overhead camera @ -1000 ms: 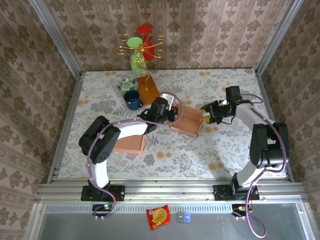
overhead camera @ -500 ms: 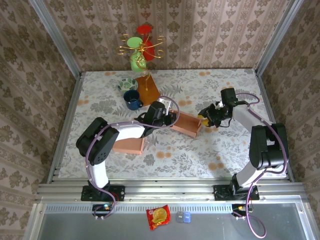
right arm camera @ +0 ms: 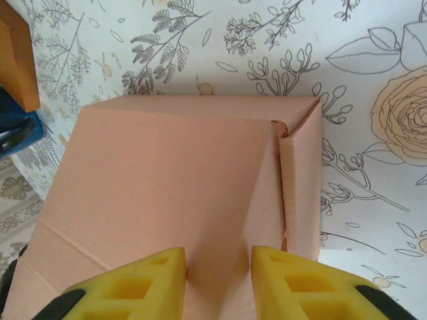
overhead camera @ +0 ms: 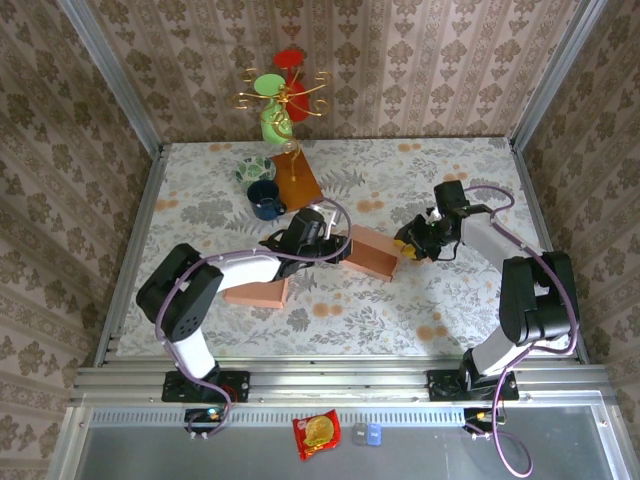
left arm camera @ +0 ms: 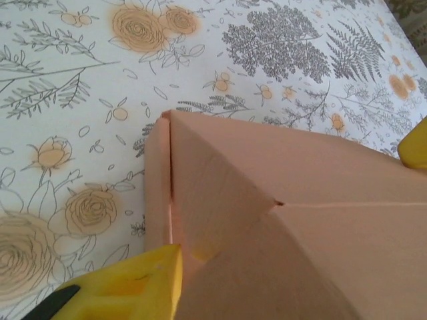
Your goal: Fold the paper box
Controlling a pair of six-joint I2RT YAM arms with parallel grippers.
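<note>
Cardboard, likely light, springy, crease-prone: pinch paper box (overhead camera: 372,252) flap edge beside right tool (right arm camera: 217,280), parted, empty; left tool (left arm camera: 287,203) astride corner, grip unclear.

The paper box (left arm camera: 333,253) ran out of sight beneath and right of the left gripper (left arm camera: 275,212); its far finger (left arm camera: 417,143) was cut down to a yellow sliver.

Damask-papered walls (overhead camera: 430,60); floral tabletop (overhead camera: 450,300)
</note>
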